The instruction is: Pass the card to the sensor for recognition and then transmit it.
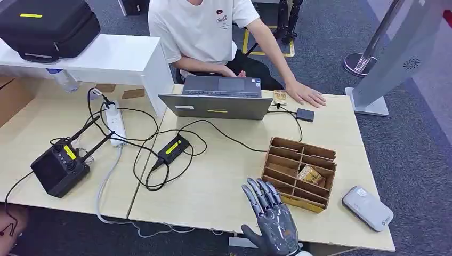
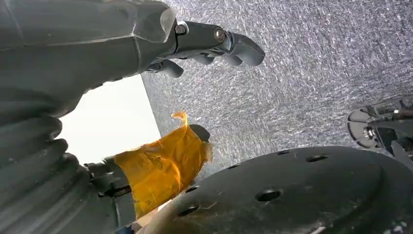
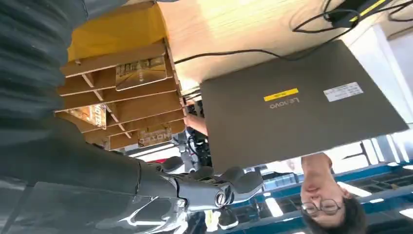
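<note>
I see my right hand [image 1: 272, 218] above the near table [image 1: 213, 186] edge, fingers apart, holding nothing, just left of the wooden rack [image 1: 299, 173]. A card [image 1: 311, 175] lies inside the rack. My left hand [image 2: 204, 44] hangs over carpet, fingers open, empty.

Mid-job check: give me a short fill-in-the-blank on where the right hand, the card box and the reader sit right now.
1. The right hand hovers beside the wooden card box, holding ____.
2. A card lies inside the ____.
3. The white card reader lies on the table on the box's ____ side.
4. The person's hand rests on the table beside the ____.

Missing words: nothing; box; right; laptop
</note>
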